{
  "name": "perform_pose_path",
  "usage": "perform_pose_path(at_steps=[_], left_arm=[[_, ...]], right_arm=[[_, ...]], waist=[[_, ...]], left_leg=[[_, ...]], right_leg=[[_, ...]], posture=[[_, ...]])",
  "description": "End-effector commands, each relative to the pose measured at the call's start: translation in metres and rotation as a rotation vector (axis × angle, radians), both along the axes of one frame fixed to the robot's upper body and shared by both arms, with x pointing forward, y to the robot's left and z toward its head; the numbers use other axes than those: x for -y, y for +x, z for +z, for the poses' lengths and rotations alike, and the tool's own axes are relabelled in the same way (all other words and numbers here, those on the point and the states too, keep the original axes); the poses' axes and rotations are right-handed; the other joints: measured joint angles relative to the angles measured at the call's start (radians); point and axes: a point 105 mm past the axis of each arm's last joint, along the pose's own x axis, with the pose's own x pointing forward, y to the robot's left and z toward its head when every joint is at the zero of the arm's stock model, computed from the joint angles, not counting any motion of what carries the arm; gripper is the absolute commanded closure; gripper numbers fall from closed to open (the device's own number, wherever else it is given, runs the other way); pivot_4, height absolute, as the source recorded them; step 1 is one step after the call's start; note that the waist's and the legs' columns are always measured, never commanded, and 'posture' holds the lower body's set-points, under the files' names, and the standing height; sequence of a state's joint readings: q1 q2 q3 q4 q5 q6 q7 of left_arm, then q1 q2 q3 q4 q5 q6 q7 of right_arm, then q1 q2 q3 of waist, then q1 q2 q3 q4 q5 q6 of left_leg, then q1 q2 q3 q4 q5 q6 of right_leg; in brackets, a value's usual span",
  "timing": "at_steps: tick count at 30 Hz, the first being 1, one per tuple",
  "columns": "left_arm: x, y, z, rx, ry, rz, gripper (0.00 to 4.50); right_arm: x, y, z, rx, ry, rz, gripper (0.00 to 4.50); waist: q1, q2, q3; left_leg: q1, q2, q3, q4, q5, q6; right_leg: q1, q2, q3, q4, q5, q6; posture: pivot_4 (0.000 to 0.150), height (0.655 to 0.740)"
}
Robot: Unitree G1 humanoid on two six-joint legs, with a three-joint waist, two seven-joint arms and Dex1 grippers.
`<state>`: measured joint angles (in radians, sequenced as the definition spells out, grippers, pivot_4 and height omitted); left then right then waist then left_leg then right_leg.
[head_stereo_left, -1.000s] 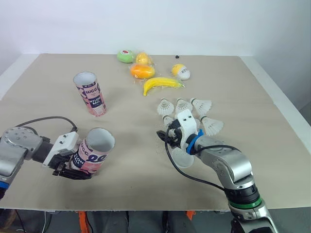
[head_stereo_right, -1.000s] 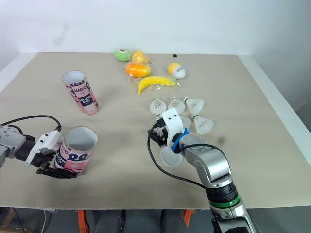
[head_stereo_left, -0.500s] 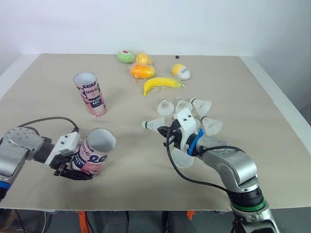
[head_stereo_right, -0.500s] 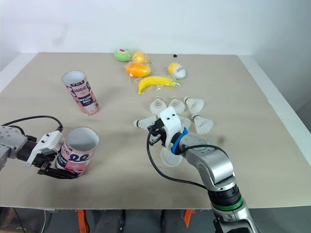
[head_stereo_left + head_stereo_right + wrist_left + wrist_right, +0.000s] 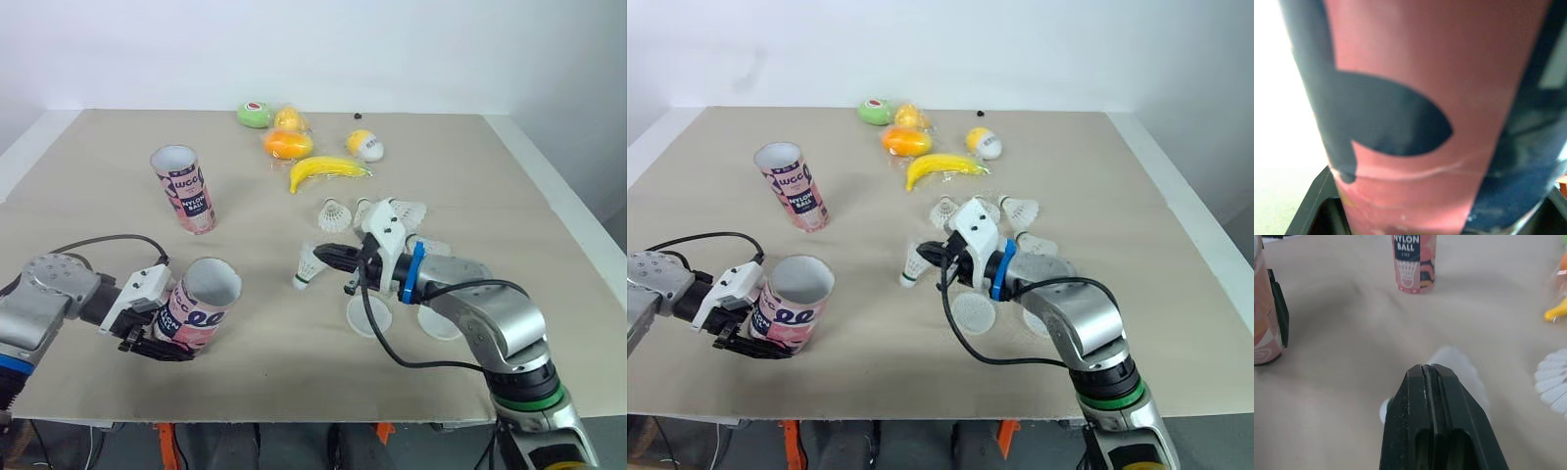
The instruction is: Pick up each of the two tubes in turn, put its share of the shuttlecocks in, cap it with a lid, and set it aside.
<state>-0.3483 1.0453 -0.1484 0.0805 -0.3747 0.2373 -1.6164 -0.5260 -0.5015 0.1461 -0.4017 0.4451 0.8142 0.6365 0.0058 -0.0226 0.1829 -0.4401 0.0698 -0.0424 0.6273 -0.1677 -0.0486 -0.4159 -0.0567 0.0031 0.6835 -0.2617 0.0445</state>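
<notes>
My left gripper [image 5: 162, 341] is shut on the lower part of a pink tube [image 5: 196, 304] with dark patterns, and holds it tilted with its open mouth up near the table's front left. The same tube [image 5: 1425, 122] sits between the fingers in the left wrist view. A second pink tube [image 5: 186, 188] stands upright farther back on the left. My right gripper [image 5: 323, 252] is shut at mid-table, pointing left. One white shuttlecock [image 5: 309, 266] lies just under its tips, cork toward the front left. Several more shuttlecocks [image 5: 335, 213] lie behind the gripper. Two translucent lids [image 5: 370, 315] lie near the right forearm.
A banana [image 5: 328, 169], an orange fruit [image 5: 287, 144], a green fruit [image 5: 255, 115] and a yellow-white ball [image 5: 364, 145] lie at the back of the table. The table's front edge [image 5: 294, 423] runs close below both arms.
My right gripper has shut and swung left. One shuttlecock has come out of the cluster to the left and now lies under its tips. The held tube has shifted slightly right.
</notes>
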Motion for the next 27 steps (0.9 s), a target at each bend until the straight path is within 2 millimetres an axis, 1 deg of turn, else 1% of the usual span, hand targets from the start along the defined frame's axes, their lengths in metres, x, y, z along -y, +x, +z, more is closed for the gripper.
perform_pose_path(at_steps=[1,8,11,13,17,20,24,27], left_arm=[[-0.004,-0.003,-0.014,-0.057,0.035,0.005,1.71],[-0.009,-0.003,-0.024,-0.093,0.056,0.019,1.71],[-0.015,-0.002,-0.029,-0.112,0.085,0.032,1.71],[-0.019,-0.002,-0.031,-0.124,0.096,0.038,1.71],[-0.016,0.001,-0.035,-0.142,0.080,0.040,1.71],[-0.012,0.003,-0.034,-0.146,0.063,0.034,1.71],[-0.010,0.005,-0.034,-0.147,0.054,0.034,1.71],[-0.009,0.007,-0.034,-0.148,0.047,0.035,1.71]], right_arm=[[0.004,-0.001,0.027,0.106,0.023,0.040,4.45],[0.000,-0.005,0.022,0.103,-0.002,0.079,4.45],[0.000,-0.003,0.029,0.119,0.011,0.077,4.45],[-0.001,-0.002,0.035,0.135,0.016,0.078,4.45],[-0.010,-0.003,0.072,0.224,0.051,0.135,4.45],[-0.018,-0.006,0.091,0.264,0.055,0.176,4.45],[-0.027,-0.010,0.108,0.290,0.072,0.220,4.45],[-0.039,-0.019,0.125,0.306,0.108,0.295,4.45]], waist=[[0.000,0.001,-0.001],[0.000,0.008,-0.004],[0.000,0.010,-0.006],[0.000,0.014,-0.008],[-0.001,0.020,-0.010],[-0.001,0.022,-0.011],[-0.001,0.022,-0.012],[0.000,0.024,-0.012]], left_leg=[[0.000,0.000,0.000,0.000,0.000,0.000],[0.002,0.000,0.000,0.000,0.000,0.000],[0.002,0.000,0.000,0.000,0.001,0.001],[0.003,0.000,0.000,0.000,0.001,0.001],[0.003,0.000,0.001,-0.001,0.003,0.005],[0.004,0.000,0.001,-0.004,0.006,0.009],[0.005,0.000,0.001,-0.005,0.007,0.011],[0.004,0.000,0.001,-0.005,0.007,0.011]], right_leg=[[0.000,0.000,0.000,0.000,0.000,0.000],[0.001,0.000,0.000,0.000,0.000,0.000],[0.001,0.000,0.000,0.000,0.001,0.000],[0.001,0.000,0.000,0.000,0.001,-0.001],[0.001,0.000,0.000,0.000,0.003,-0.002],[0.000,0.000,0.000,0.000,0.005,-0.003],[0.000,0.000,0.000,0.000,0.006,-0.004],[0.000,0.000,0.000,0.000,0.007,-0.004]], posture=[[0.150,0.6895],[0.150,0.6895],[0.150,0.6895],[0.150,0.6895],[0.150,0.6895],[0.150,0.6895],[0.150,0.6895],[0.150,0.6895]])
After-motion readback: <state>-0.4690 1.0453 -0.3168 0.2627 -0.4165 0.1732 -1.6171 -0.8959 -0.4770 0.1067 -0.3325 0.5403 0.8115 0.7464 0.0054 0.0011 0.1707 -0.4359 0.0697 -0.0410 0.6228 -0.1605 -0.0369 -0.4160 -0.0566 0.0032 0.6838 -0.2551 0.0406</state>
